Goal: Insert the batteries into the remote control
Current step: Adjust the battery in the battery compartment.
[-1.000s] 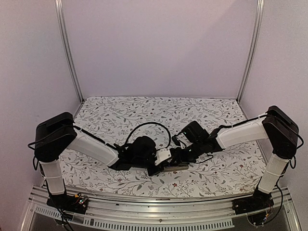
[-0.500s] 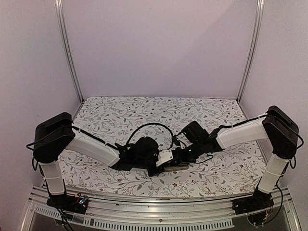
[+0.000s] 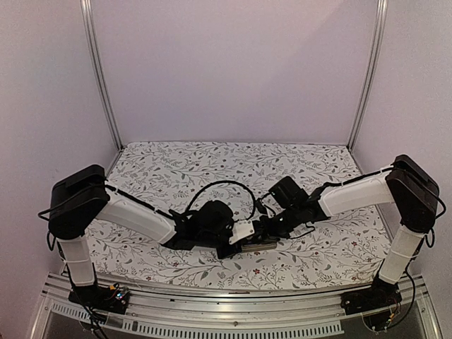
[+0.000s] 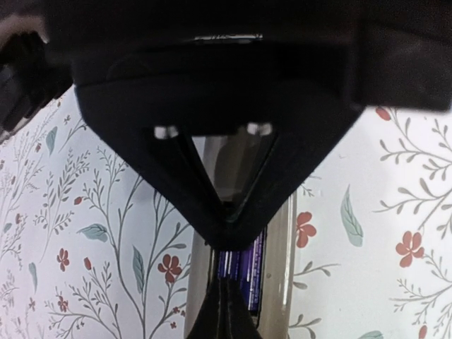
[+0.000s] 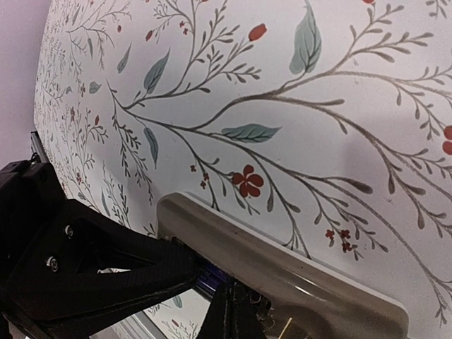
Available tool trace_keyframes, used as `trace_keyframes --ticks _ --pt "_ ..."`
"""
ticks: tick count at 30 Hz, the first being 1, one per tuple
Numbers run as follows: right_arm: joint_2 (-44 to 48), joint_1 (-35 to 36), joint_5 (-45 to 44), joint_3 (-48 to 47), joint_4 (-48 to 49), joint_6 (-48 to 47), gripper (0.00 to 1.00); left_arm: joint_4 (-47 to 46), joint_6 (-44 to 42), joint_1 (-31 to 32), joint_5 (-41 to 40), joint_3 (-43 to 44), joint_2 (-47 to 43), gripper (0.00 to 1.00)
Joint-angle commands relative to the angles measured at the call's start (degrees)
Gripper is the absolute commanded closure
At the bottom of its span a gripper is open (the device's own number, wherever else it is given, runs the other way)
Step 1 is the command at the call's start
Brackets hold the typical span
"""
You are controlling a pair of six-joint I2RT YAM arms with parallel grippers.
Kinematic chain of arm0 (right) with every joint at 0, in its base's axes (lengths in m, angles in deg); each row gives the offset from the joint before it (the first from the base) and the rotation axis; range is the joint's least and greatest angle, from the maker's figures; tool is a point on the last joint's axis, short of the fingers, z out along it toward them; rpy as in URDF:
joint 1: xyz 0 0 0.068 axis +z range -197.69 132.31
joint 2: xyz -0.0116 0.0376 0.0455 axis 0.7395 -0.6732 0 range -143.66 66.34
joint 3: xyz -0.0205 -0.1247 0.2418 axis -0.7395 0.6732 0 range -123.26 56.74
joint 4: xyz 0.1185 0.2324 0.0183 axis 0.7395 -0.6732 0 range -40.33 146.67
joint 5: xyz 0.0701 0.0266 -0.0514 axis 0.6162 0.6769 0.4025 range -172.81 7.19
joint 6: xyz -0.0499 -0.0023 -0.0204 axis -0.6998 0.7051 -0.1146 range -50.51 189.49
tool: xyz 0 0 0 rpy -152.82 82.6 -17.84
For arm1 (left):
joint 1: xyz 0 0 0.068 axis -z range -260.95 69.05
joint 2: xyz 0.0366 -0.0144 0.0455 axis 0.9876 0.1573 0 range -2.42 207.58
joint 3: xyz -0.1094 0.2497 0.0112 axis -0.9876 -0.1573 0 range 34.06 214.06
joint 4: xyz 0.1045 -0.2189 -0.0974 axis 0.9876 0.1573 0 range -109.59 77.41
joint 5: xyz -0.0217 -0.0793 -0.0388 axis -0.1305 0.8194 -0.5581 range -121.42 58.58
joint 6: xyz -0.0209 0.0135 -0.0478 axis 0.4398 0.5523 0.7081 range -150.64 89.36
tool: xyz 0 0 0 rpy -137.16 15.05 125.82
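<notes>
The remote control (image 3: 260,246) lies grey-tan back up on the floral cloth, its battery bay open. In the left wrist view the batteries (image 4: 247,272) show as glossy purple casing inside the remote control (image 4: 281,261). My left gripper (image 4: 226,300) is shut, its tip down in the bay on the batteries. My right gripper (image 4: 229,229) comes in from the opposite side, also shut, its tip meeting the bay. In the right wrist view my right gripper (image 5: 229,304) and left gripper (image 5: 189,272) converge on a sliver of purple battery (image 5: 212,277) in the remote control (image 5: 296,265).
The floral cloth (image 3: 212,166) covers the whole table. Grey walls and two metal posts (image 3: 99,78) enclose it on three sides. A black cable (image 3: 226,187) loops above the left wrist. A metal rail (image 3: 212,321) runs along the near edge.
The left wrist has barely moved over the remote. The right arm has barely moved. Both grippers stay shut.
</notes>
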Motion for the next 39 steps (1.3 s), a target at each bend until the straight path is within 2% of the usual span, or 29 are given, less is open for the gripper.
trace_keyframes --ticks 1,13,24,39 --pt "1.64 -1.02 2.06 1.93 -4.43 0.86 1.00 6.84 0.89 2.77 4.70 -3.19 3.16 1.00" --pt "0.59 -0.95 8.69 1.57 2.65 1.56 1.00 4.61 1.81 2.77 3.54 -4.92 2.44 1.00" --pt "-4.29 -0.95 4.22 0.99 1.04 0.69 1.00 3.85 2.01 2.77 2.93 -5.50 2.14 1.00" --pt "-3.81 -2.53 -0.03 3.66 -1.00 0.47 1.00 3.20 2.17 2.77 2.17 -6.10 1.65 1.00"
